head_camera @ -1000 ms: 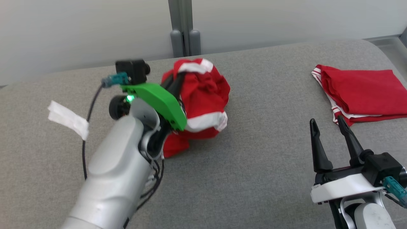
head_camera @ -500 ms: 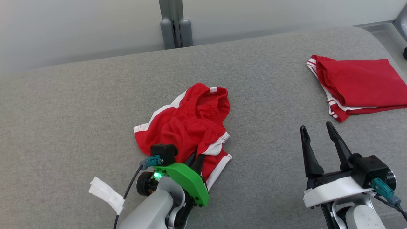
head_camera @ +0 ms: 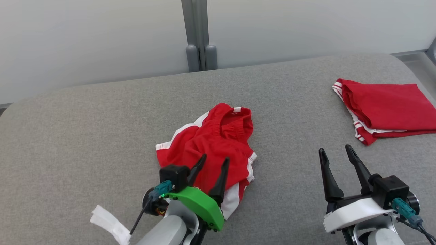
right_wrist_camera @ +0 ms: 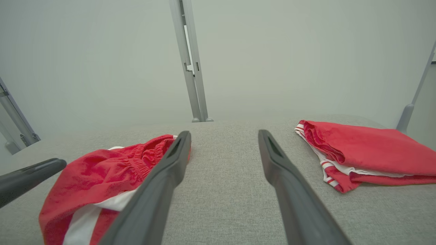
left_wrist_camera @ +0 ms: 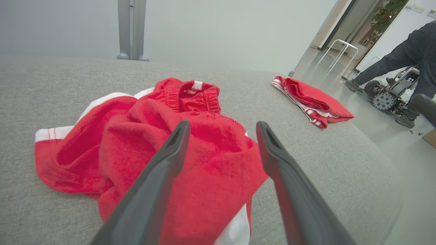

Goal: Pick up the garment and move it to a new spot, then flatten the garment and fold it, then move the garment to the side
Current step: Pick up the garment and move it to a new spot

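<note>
1. We find the garment (head_camera: 211, 143) crumpled and unheld in the middle of the tabletop (head_camera: 85, 119), seemingly set there for flattening.
2. The left gripper (head_camera: 215, 158), jaws apart, hovers over the garment's near edge. The right gripper (head_camera: 334, 148), also apart, hangs clear.

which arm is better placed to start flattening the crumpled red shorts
Left, probably. The left gripper hangs open right over the crumpled shorts; the right gripper sits off to the side above bare cushion.
</note>
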{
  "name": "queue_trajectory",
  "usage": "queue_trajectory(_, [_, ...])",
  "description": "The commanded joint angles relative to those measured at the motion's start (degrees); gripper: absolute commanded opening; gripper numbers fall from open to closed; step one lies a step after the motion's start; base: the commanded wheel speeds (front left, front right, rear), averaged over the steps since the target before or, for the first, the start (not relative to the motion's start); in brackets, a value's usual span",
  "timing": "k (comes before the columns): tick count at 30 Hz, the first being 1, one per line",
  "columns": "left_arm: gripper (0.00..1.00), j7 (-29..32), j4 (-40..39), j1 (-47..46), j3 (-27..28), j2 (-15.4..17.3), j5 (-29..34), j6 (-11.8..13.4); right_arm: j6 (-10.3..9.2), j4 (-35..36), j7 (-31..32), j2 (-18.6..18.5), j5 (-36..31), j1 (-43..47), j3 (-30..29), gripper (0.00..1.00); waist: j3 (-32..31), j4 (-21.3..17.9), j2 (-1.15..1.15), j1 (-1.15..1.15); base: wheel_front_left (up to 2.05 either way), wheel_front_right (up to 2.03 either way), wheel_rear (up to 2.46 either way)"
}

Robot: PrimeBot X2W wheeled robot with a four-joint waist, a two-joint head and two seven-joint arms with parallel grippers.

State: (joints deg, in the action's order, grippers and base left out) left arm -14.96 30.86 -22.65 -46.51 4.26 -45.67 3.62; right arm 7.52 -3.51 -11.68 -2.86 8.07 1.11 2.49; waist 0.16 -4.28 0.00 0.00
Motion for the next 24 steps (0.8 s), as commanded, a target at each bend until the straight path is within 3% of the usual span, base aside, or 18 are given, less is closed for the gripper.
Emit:
queue_trajectory(1, [1.0, -0.3, -1.7, 2.1, 1.3, 1.0, 1.0, 0.8, -0.07, -0.1, 0.1, -0.1, 0.5, 0.7, -0.2, 1.0, -1.5, 0.9, 0.0, 0.0, 0.0, 0.0, 0.0])
queue_trajectory(13, [1.0, -0.2, -15.6, 15.5, 14.8, 5.4, 11.3, 6.1, -0.07, -2.2, -1.8, -0.1, 2.2, 2.7, 0.3, 1.0, -3.9, 2.9, 0.0, 0.0, 0.0, 0.0, 0.0])
queue_trajectory(24, [1.0, -0.3, -18.5, 24.1, 24.7, 3.9, 17.0, 4.5, -0.07, -6.1, -3.3, -0.1, 2.8, 3.7, 1.1, 1.0, -4.5, 4.6, 0.0, 0.0, 0.0, 0.0, 0.0])
